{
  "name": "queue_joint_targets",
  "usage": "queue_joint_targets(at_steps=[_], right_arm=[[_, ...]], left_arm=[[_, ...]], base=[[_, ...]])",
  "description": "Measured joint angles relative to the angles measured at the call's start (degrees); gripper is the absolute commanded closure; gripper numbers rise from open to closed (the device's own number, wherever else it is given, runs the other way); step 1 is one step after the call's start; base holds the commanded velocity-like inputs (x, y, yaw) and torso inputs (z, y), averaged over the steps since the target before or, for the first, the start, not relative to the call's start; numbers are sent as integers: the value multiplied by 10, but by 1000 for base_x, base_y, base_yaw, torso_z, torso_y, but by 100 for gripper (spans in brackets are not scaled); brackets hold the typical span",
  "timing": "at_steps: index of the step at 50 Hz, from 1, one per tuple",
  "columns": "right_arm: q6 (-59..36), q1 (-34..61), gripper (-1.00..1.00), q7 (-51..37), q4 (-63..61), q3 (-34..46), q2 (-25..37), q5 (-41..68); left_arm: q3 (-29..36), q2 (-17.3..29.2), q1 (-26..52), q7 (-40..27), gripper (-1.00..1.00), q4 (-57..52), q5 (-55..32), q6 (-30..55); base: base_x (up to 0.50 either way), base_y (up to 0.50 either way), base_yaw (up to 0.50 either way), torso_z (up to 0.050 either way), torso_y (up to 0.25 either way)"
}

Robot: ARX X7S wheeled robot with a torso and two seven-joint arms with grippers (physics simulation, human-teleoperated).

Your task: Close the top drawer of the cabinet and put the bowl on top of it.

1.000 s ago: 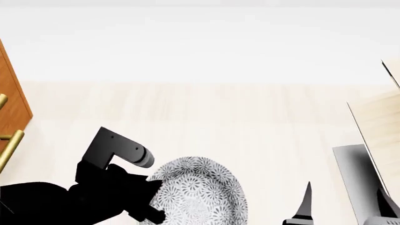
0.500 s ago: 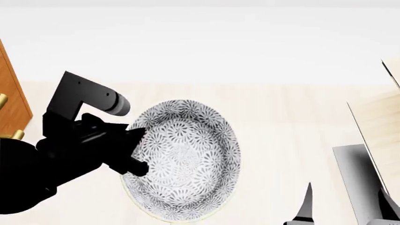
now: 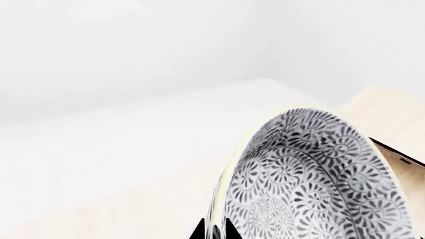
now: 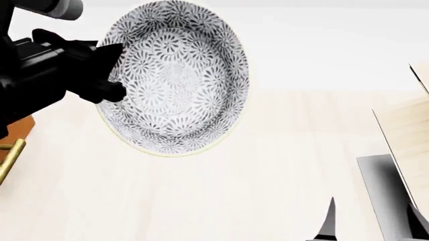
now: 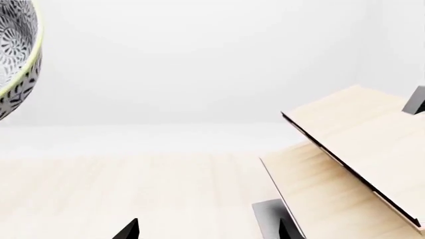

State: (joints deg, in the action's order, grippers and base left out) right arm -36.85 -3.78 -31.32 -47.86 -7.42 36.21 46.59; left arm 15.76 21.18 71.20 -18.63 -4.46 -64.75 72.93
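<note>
I have the bowl [image 4: 176,78] raised high over the pale desk [image 4: 268,175], far above where it hung a second ago near the view's lower edge. My left gripper [image 4: 110,70] carries it, fingers pinching the rim, the bowl tipped so its patterned inside faces the head camera. A sliver of the cabinet [image 4: 20,125] and a brass handle [image 4: 10,158] show at far left; I judge the bowl still has to travel that way. My right gripper [image 5: 206,231] hangs low, fingers spread and empty.
</note>
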Motion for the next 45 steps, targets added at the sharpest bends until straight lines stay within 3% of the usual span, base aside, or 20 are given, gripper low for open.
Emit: queue_joint_targets(at_steps=[45], right_arm=[[11, -9, -100, -1, -3, 3, 6, 0]], left_arm=[[-119, 37, 203, -133, 100, 64, -79, 48]], base=[[0, 0, 0, 0, 0]])
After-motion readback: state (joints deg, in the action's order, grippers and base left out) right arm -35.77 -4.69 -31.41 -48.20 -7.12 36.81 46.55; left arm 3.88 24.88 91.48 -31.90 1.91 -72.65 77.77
